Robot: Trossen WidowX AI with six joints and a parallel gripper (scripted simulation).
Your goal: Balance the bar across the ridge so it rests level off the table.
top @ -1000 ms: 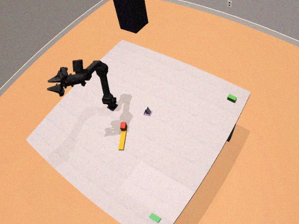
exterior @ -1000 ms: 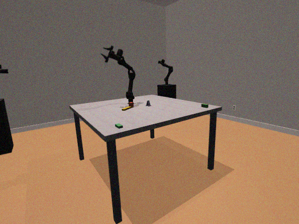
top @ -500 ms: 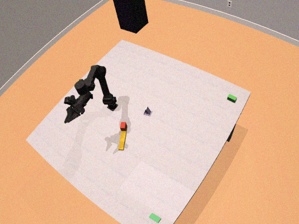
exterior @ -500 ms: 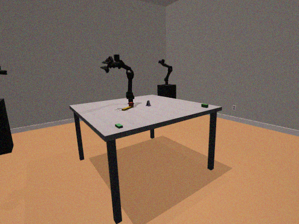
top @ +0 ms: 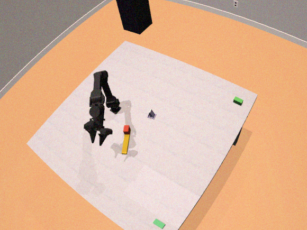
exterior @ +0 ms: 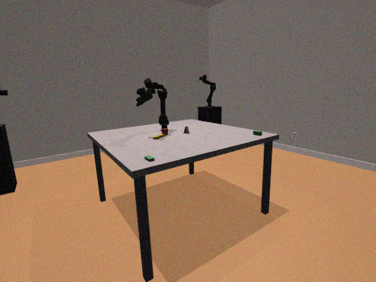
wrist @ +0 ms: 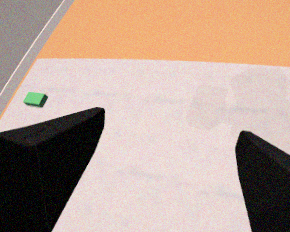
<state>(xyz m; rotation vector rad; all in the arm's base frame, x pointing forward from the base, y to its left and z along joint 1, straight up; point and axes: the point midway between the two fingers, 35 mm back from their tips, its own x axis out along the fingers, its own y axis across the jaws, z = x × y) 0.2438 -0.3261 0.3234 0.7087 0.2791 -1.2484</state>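
A yellow bar [top: 125, 144] [exterior: 159, 137] lies on the table [top: 180, 148] [exterior: 194, 146], with a red block [top: 126, 129] [exterior: 164, 131] at the end nearer the arm's base. The small dark ridge [top: 151, 114] [exterior: 186, 130] stands apart from the bar, to its right and farther back in the top view. My gripper [top: 96, 144] [wrist: 171, 128] is open and empty, high above the table; in the top view it appears left of the bar. The bar and ridge are out of the wrist view.
A green block [top: 238, 100] [exterior: 257, 133] lies near the table's far right corner. Another green block [top: 159, 223] [exterior: 149, 158] [wrist: 35, 98] lies near the front corner. Black pedestals stand off the table, one with another arm [exterior: 211, 93]. My arm's base is beside the bar.
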